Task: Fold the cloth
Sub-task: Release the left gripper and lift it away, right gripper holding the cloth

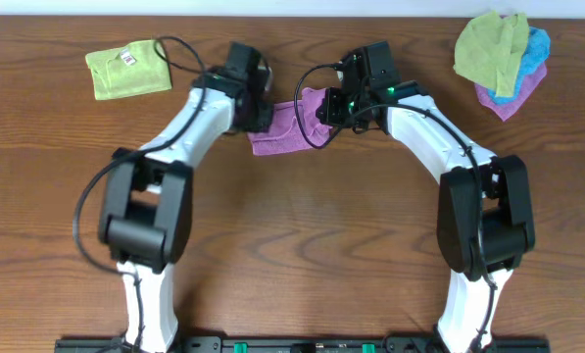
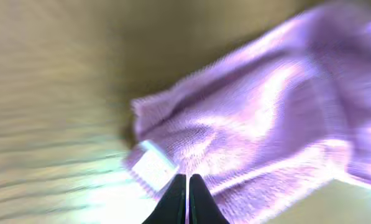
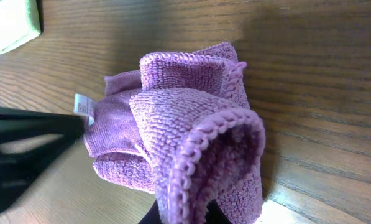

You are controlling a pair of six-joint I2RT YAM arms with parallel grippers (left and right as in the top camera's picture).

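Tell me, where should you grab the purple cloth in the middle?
Probably the stitched hem of the purple cloth, coming from above: it curls up off the table there, thin and easy to pinch, while the middle is bunched thick.

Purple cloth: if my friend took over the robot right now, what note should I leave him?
Left fingers: shut, holding nothing.
Right fingers: shut on a lifted fold of the cloth.
Cloth: bunched on the table between both fingers, partly doubled over.
Done: a fold started, not neat.
Left: lay the lifted part over, square the edges, let go.
Also there: folded green cloth far left, pile of cloths far right.
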